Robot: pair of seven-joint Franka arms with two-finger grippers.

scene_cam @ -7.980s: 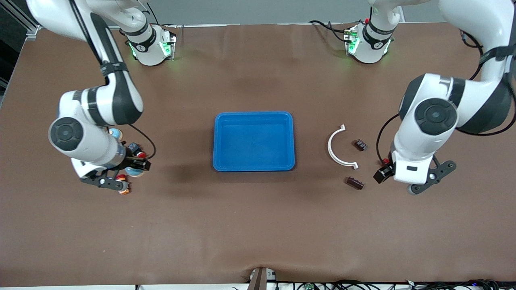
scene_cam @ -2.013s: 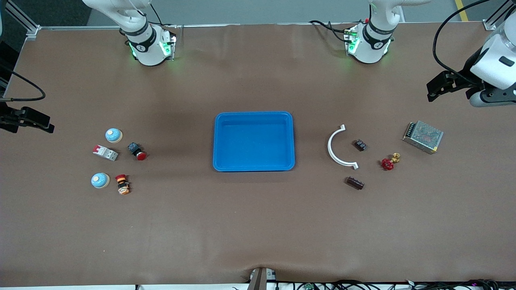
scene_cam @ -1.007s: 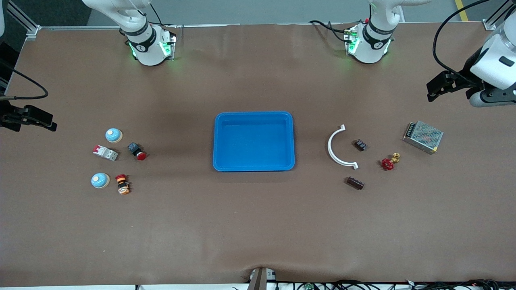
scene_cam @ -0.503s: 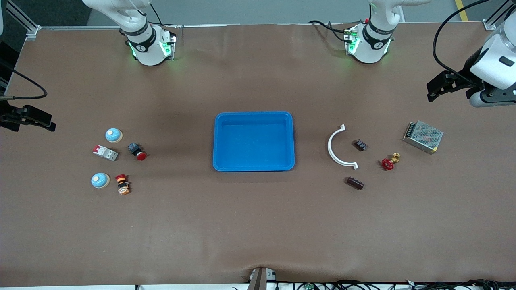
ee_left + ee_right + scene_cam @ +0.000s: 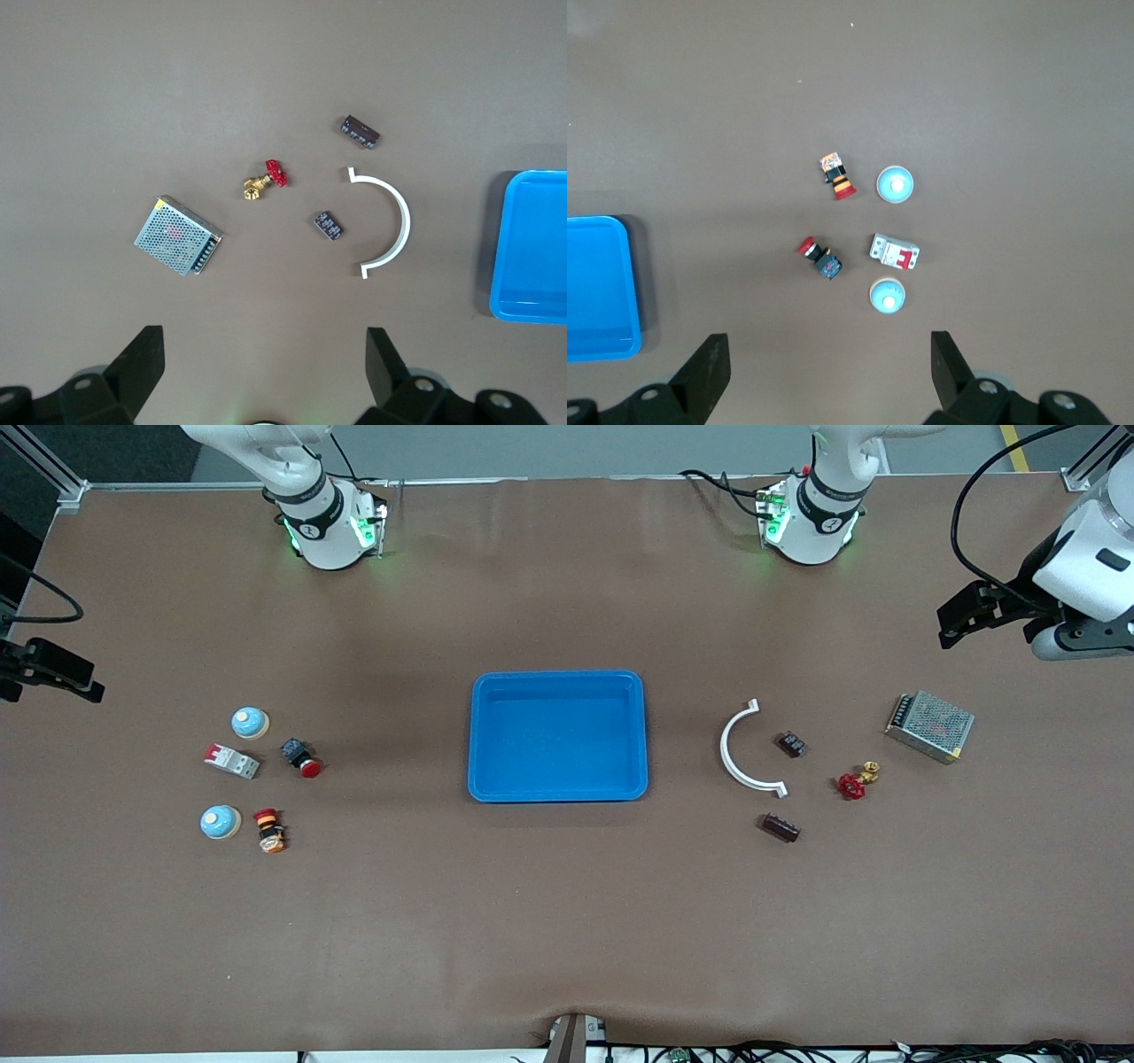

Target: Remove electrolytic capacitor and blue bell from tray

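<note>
Nearest to the front camera, at the left arm's end of the table, lies the capacitor [image 5: 781, 828], a small dark brown cylinder on its side. At the right arm's end, almost at the same depth, sit a blue bell [image 5: 220, 822] and just beside it an orange and red push button [image 5: 268, 830].

A little farther from the camera, a red valve [image 5: 855, 783] lies near the capacitor, toward the left arm's end. Farther again are a white curved clip [image 5: 744, 748] and a small black component [image 5: 791, 744] inside its curve. A metal power supply [image 5: 929, 726] with a mesh cover lies closest to the left arm's end of the table.

In the middle of the table stands a blue tray [image 5: 558, 679], and nothing lies in it.

On the right arm's side, a red-headed button [image 5: 301, 758] and a white circuit breaker [image 5: 232, 761] lie side by side. A second blue bell [image 5: 249, 723] sits just farther from the camera than these two.

The left gripper [image 5: 973, 615] hangs high above the left arm's end of the table. In the left wrist view its fingers [image 5: 140, 363] are wide apart and hold nothing. The right gripper [image 5: 53, 670] hangs above the edge at the right arm's end. Its fingers [image 5: 709, 370] are also spread, with nothing between them.
</note>
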